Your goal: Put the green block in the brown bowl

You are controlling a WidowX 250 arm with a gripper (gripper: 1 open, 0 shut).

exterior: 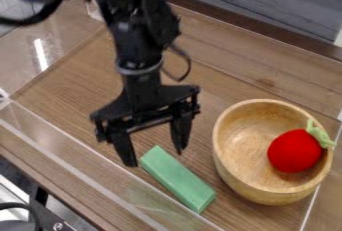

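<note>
The green block point(179, 178), a flat mint-green bar, lies on the wooden table near the front edge, running diagonally. My gripper point(154, 148) hangs pointing down just above its upper-left end, jaws wide open with one finger point(124, 147) to the left and the other point(183, 138) to the right. Nothing is held. The brown bowl point(238, 124), a tan wooden bowl with a thick rim, sits to the right of the block. A red fruit-like ball point(295, 151) rests inside it.
Clear acrylic walls point(60, 150) fence the wooden table on the left and front. A small clear stand point(106, 8) sits at the back left corner. The black arm point(134, 25) rises from the gripper toward the upper left.
</note>
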